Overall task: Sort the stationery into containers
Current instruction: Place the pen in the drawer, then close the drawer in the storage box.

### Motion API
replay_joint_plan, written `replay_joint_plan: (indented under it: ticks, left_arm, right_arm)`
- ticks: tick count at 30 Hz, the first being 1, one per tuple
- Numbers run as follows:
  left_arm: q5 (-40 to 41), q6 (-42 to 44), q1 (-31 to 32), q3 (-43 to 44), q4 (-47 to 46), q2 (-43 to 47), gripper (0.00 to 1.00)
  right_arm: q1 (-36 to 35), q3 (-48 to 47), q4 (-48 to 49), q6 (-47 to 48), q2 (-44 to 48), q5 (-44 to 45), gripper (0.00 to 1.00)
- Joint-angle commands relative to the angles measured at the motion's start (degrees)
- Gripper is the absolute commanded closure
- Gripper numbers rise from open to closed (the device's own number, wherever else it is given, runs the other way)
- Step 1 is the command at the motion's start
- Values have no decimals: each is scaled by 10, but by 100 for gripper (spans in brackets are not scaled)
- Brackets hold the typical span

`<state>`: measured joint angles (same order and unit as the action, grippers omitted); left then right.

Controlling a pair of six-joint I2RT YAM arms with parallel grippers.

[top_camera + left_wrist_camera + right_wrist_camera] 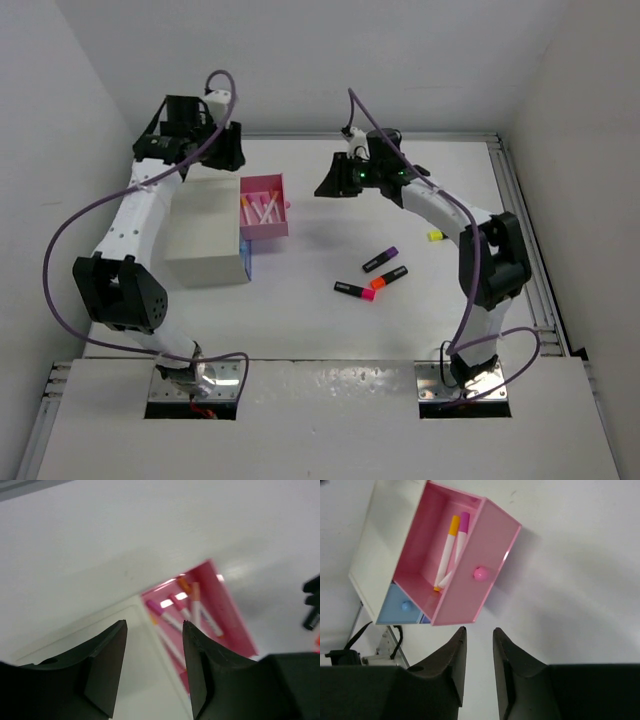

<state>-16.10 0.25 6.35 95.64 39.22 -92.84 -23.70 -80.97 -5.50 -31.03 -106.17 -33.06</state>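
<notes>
A white table point(300, 320) is lying under even light, boxed in by plain white walls point(330, 70) that are rising on the left, back and right. A metal rail point(517, 200) is running along the table's right edge. A glossy white ledge point(330, 420) is spanning the near side. In the right wrist view, a black cord point(360, 632) is looping beyond the table's edge, beside a metal frame point(387, 640).

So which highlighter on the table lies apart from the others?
The yellow one, alone beside the right arm; the purple, orange and pink ones lie grouped mid-table.
</notes>
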Motion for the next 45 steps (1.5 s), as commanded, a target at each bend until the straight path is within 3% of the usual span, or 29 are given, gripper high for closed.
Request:
replay_joint_plan:
  ticks: [1, 4, 13, 22, 31, 45]
  left_arm:
    - [83, -9, -48, 16, 31, 20, 45]
    - [129, 11, -92, -4, 42, 42, 39]
    - [62, 77, -269, -1, 81, 2, 39]
    - [106, 139, -284, -33, 100, -35, 41]
    - [60, 126, -286, -114, 77, -41, 41]
    - [16, 121, -286, -142, 76, -52, 41]
  right_arm:
    - [-17, -25, 27, -19, -26, 27, 74]
    - [-23, -32, 31, -25, -47, 35, 76]
    - [-27, -51, 39, -44, -93, 39, 79]
    - [-47, -68, 41, -25, -120, 42, 79]
    - [-78, -89, 51, -18, -149, 36, 79]
    - [-122, -134, 90, -52, -188, 19, 79]
